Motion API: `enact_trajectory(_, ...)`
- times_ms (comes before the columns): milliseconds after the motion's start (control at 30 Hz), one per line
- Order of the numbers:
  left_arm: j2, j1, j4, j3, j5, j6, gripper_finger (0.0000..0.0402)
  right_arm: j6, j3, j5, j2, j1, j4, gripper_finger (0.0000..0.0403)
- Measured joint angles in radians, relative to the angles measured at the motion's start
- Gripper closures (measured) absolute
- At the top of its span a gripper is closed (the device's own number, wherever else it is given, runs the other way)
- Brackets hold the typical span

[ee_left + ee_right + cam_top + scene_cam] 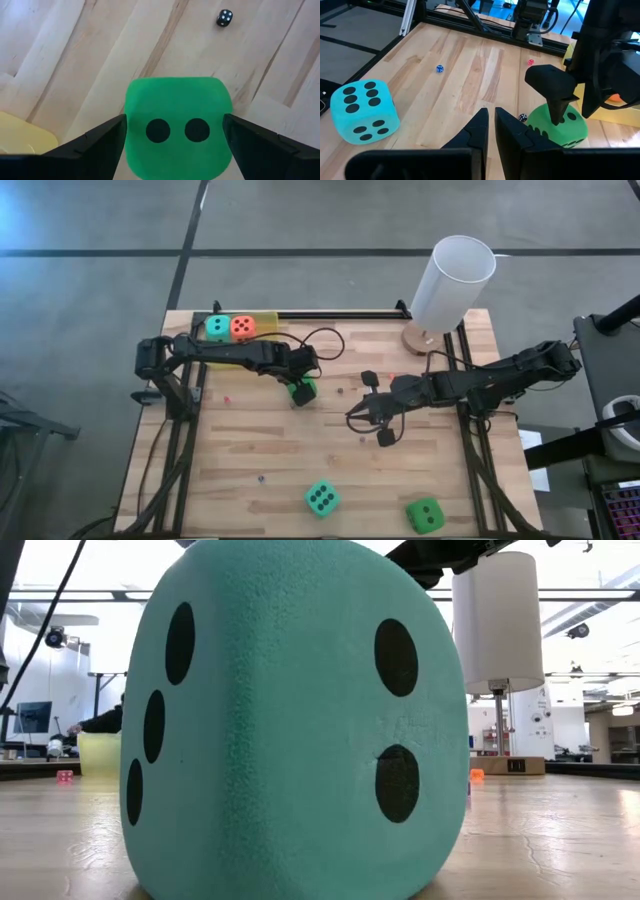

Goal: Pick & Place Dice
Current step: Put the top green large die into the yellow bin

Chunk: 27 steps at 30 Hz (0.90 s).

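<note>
A pale wooden-plank worktop (260,440) is seen from above, with two dark robot arms reaching over it. The left tool (301,389) sits near the middle of the worktop, its two dark fingers (95,137) spread wide on either side of a bright green soft foam die with black pips (177,125); from its wrist camera they bracket the die closely, but whether they press its sides cannot be told, and the die appears to rest on the wood. The right tool (378,420) hangs just beside it toward the right, its fingers nearly together and holding nothing. At the far left edge lies a translucent yellow plastic tray (265,320) holding a teal foam die (217,328) and an orange-red foam die (242,327) side by side. Another teal foam die (321,498) and a second bright green foam die (425,514) lie near the front edge, well apart from the arms. A tall white cylindrical lamp on a round wooden base (450,285) stands at the far right corner. A few tiny hard dice, one of them black (224,17), are scattered on the wood. Likely risks from here: the soft cube could squash or twist out if pinched off-centre, and the two tools are close enough that a careless swing might bump them together.
</note>
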State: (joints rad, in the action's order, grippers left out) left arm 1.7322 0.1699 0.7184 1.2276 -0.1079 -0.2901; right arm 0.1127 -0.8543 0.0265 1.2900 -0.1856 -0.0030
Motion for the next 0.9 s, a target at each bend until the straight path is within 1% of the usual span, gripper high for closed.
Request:
enact_trajectory(300, -0.007, -0.007, -0.06, -0.053, 0.0, 0.0, 0.0074, 0.0, 0.0, 0.0, 0.0, 0.0, 0.0, 0.0374)
enact_trajectory(600, -0.002, -0.006, -0.042, -0.028, 0.001, 0.003, 0.0066, -0.031, 0.0, 0.0, 0.0, 0.0, -0.001, 0.0374)
enact_trajectory(900, -0.001, -0.007, -0.04, -0.023, 0.004, 0.003, 0.0077, -0.027, 0.0, 0.0, 0.0, 0.0, 0.0, 0.0374)
